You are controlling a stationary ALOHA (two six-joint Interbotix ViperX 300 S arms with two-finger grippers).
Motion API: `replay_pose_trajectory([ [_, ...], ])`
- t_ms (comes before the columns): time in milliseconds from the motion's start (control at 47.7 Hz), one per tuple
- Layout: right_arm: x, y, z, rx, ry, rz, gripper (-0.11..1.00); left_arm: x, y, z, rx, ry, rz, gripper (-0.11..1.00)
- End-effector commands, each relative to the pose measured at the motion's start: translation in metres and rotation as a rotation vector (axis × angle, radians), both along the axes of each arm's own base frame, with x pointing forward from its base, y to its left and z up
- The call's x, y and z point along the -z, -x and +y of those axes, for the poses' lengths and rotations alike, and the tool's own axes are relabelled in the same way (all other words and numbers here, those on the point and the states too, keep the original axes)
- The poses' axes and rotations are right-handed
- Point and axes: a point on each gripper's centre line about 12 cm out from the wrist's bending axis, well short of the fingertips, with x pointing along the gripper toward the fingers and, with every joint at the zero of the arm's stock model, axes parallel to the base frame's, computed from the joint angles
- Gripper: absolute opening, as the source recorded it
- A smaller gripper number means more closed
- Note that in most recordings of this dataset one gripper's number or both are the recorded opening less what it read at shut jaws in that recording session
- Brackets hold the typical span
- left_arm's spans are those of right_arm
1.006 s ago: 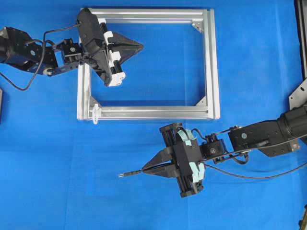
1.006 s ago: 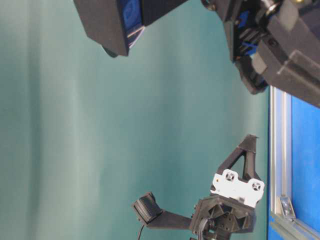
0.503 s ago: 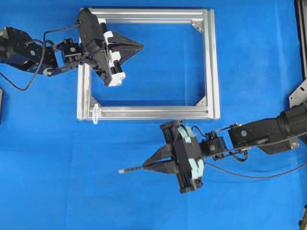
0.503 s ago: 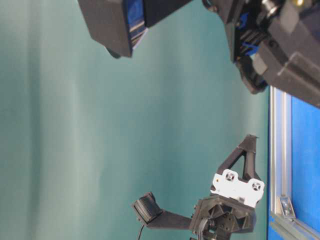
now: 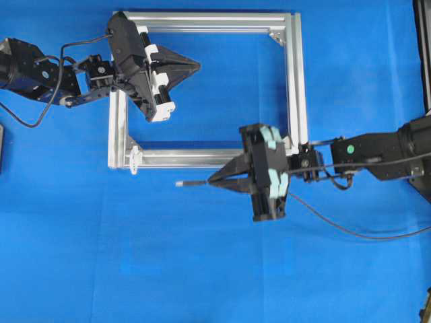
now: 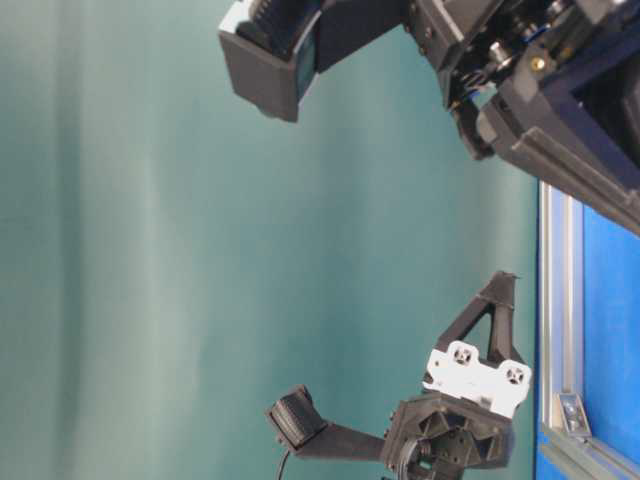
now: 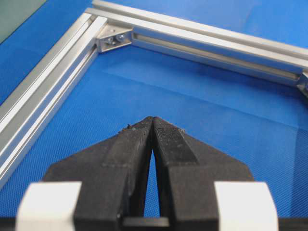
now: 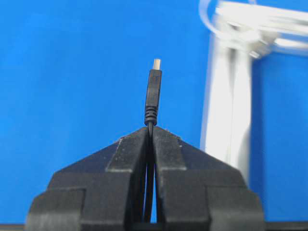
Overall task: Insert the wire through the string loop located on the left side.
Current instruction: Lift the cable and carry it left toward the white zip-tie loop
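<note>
The thin black flexible wire ends in a small dark cylindrical plug with a pale metallic tip, and that plug sticks out straight ahead of the right gripper, whose two black fingers are pressed together on the cable just behind the plug's ribbed collar. In the overhead view the plug lies just below the lower bar of the silver rectangular aluminium frame and points toward that view's left. The rest of the wire trails off behind the right arm in a loose curve over the blue cloth-covered table.

The tiny whitish string loop hangs at the frame's lower left corner, apart from the plug tip and further along the way it points. In the right wrist view the loop is a blurred pale ring at the top of the frame bar.

The left gripper hovers over the upper left part of the frame's blue interior. Its black fingers are pressed together with nothing between them.
</note>
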Motion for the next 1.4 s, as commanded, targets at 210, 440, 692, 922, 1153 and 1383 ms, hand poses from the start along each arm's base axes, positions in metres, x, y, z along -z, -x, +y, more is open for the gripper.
replay_pose_trajectory([
  [210,-0.011,0.0,-0.032,0.078,0.011,-0.036,0.0,-0.016,-0.002,0.0,0.002,-0.015,-0.047,0.0],
  [440,-0.011,0.001,-0.036,0.087,0.013,-0.045,0.0,-0.016,-0.002,0.0,0.002,-0.015,-0.047,0.0],
  [692,-0.01,-0.008,-0.035,0.084,0.013,-0.064,0.0,-0.016,-0.002,0.0,0.002,-0.015,-0.047,0.0],
  [922,-0.008,-0.031,-0.036,0.086,0.012,-0.078,0.0,-0.016,-0.002,0.0,0.002,-0.015,-0.045,0.0],
  [1153,-0.007,-0.052,-0.035,0.08,0.017,-0.093,0.0,-0.016,-0.001,0.0,0.002,-0.015,-0.045,0.0],
  [1383,-0.001,-0.068,-0.034,0.076,0.02,-0.086,0.0,-0.016,-0.001,0.0,0.002,-0.015,-0.045,0.0],
])
